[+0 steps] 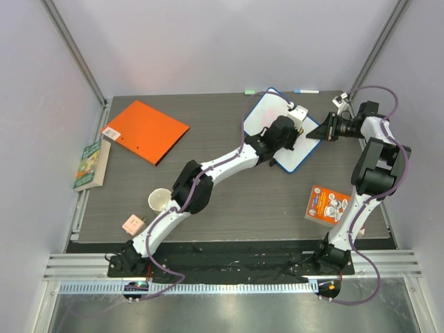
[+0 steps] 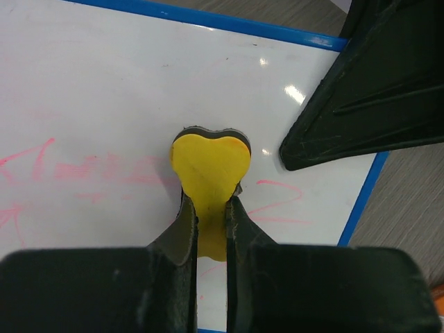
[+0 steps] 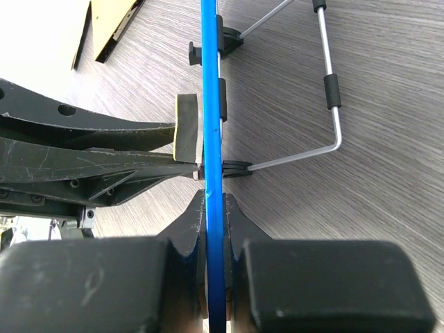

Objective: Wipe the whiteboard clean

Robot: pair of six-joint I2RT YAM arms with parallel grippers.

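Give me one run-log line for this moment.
left gripper: shut on yellow eraser, at whiteboard face | right gripper: shut on whiteboard rim | red marks: faint, visible

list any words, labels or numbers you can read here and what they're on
No text can be read here.
green book: cover print too small to read.
orange-and-white book: cover print too small to read.
pink card: markings too small to read.
whiteboard: only smeared red marks, not legible.

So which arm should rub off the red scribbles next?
Left. The left gripper is shut on the yellow eraser, right by the red marks on the whiteboard. The right gripper is busy clamping the blue rim.
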